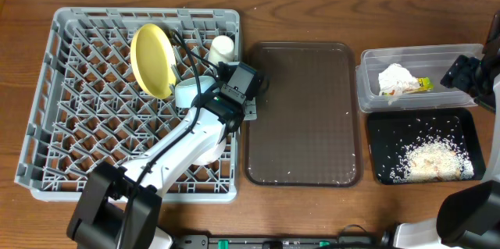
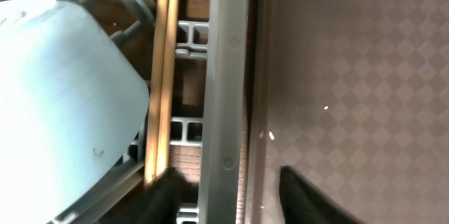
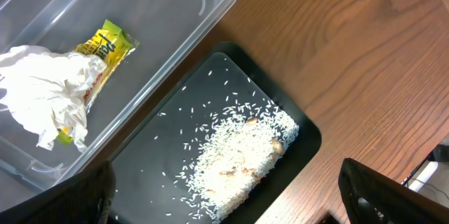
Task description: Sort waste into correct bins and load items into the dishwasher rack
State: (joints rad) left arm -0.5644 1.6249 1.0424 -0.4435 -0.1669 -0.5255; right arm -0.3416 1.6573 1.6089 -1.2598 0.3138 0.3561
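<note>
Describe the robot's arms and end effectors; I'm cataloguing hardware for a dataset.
The left arm has smooth white tubular links between chunky black joint housings, with thin black cables looping off its wrist. The left end effector and right end effector each show two dark, matte, tapering fingers. No markings are legible.

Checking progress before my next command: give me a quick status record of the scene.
rack: plate upright, cup, blue bowl, chopsticks
tub: napkin, packet
black tray: rice
brown tray: a few white specks
left gripper: open, empty, straddling rack's right rim
right gripper: open, empty, near tub and black tray
white bowl: partly visible in rack
</note>
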